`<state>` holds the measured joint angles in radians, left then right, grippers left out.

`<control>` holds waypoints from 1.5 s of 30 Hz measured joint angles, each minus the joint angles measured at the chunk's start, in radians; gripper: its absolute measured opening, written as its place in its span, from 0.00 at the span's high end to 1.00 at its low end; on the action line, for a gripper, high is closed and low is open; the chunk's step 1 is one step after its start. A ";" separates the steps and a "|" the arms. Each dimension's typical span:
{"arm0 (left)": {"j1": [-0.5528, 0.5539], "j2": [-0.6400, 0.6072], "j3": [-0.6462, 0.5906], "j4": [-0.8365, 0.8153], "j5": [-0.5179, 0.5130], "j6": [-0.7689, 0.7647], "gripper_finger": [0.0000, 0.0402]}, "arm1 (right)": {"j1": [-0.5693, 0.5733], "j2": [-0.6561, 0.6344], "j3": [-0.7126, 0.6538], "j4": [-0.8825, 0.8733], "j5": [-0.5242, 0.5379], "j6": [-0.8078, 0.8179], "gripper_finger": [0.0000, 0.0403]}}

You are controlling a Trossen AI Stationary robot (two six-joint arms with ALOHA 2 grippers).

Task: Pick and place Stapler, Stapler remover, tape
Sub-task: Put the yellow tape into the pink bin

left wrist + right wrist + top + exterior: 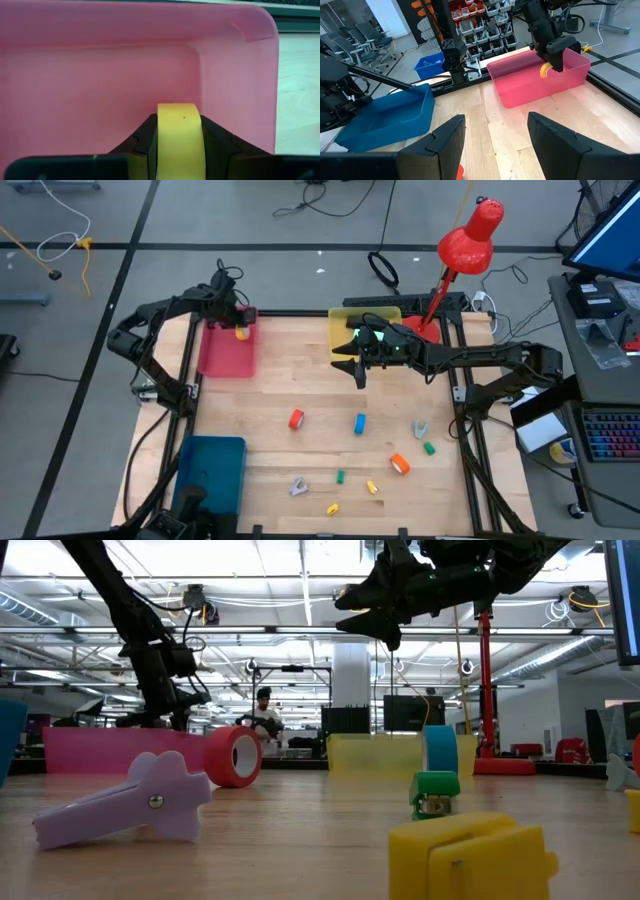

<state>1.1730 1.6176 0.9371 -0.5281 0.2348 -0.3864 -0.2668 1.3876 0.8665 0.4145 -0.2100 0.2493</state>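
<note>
My left gripper (240,331) reaches down into the pink tray (228,352) at the table's far left, shut on a yellow tape roll (179,135). The right wrist view shows the same roll (546,70) from afar. The red (296,419), blue (360,423) and orange (400,464) tape rolls rest on the bare table. A purple winged tool (298,486) and a grey one (421,428) lie on the table near them. My right gripper (495,135) hangs open and level above the table's middle, near the yellow tray (345,330). My left gripper pinches the yellow tape roll by its two flat sides (159,142) between its two fingers (145,134), with the roll's rounded band facing out ahead. The fingers slant steeply down from above into the pink tray. I cannot tell whether the roll touches the tray's floor.
A blue tray (212,470) stands at the near left. Small green staplers (429,448) and yellow staplers (371,487) are scattered on the near half. A red desk lamp (468,240) stands at the far right behind the yellow tray.
</note>
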 joint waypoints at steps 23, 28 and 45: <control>0.051 -0.028 0.000 0.007 0.101 -0.080 0.74 | 0.000 0.000 0.000 0.000 0.000 0.026 0.48; 0.096 -0.071 0.001 -0.018 0.130 -0.111 0.74 | 0.000 0.000 0.000 -0.001 0.000 0.030 0.48; 0.034 -0.037 -0.007 0.022 -0.022 -0.240 0.74 | 0.000 0.000 0.000 0.000 -0.003 0.019 0.48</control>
<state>1.2068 1.5807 0.9302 -0.5062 0.2128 -0.6264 -0.2665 1.3876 0.8661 0.4141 -0.2131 0.2684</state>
